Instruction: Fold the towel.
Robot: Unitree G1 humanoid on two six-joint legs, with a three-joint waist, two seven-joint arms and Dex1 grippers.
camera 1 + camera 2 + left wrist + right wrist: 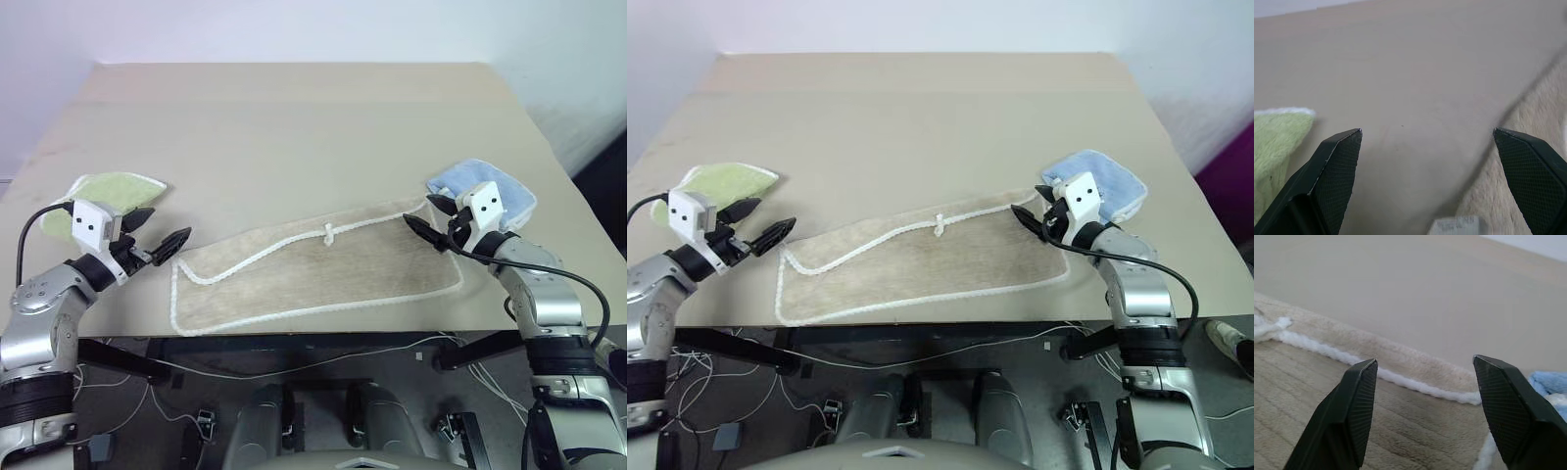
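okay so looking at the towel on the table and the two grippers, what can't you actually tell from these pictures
- Printed emblem on the beige towel: too small to find in the head views.
- Part of the green towel: covered by the left gripper in the left eye view.
- Blue towel: its near edge sits behind the right gripper.
- Whether either open gripper touches the beige towel: unclear.

Flat beige rectangular table (294, 127). Folded tan terry towel with white corded edging (323, 274) lies along its near edge; light green terry towel (103, 196) left of it, light blue terry towel (485, 186) at its right end.
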